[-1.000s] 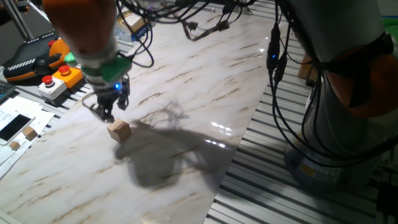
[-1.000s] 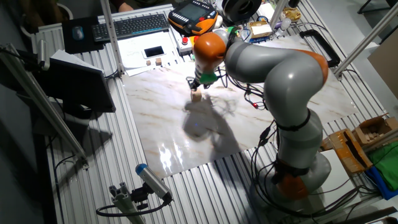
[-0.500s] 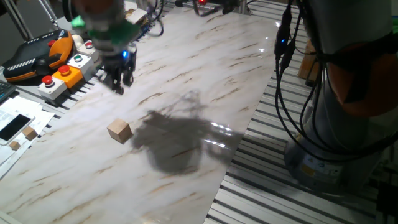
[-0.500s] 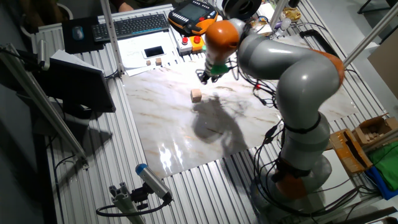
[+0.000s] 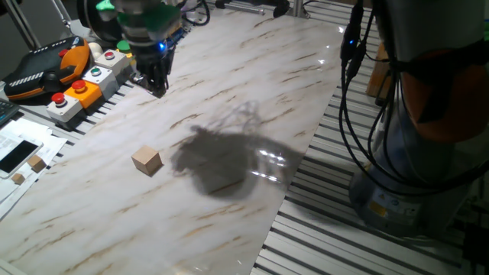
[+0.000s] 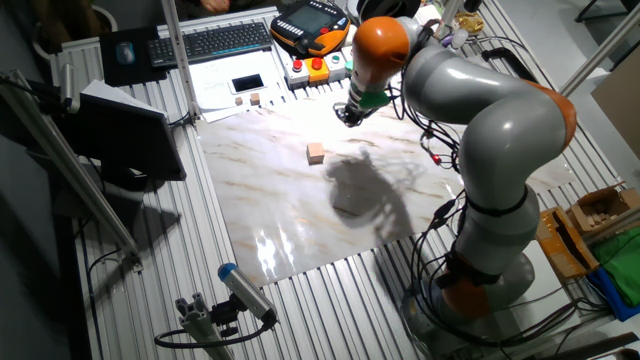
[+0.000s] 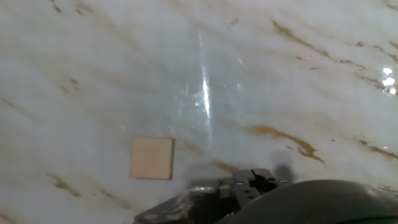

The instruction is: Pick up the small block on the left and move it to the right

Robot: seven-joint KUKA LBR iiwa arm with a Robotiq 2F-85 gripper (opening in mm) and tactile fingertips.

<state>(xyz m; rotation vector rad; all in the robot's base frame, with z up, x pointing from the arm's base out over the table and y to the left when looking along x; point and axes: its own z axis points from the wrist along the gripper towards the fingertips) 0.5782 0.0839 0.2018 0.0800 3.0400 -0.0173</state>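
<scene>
The small block is a plain light-tan wooden cube that lies alone on the marble tabletop. It also shows in the other fixed view and at the lower left of the hand view. My gripper hangs above the table well behind the block, near the button boxes, and holds nothing. Its dark fingers look pressed together. In the other fixed view the gripper is up and to the right of the block. Its dark tip shows at the bottom of the hand view.
Orange and grey button boxes and a teach pendant sit by the table's left edge. A phone, papers and a tinier tan cube lie off the marble at the left. Cables hang at the right.
My gripper has risen from beside the block and moved away toward the back of the table. The block has stayed where it was.
</scene>
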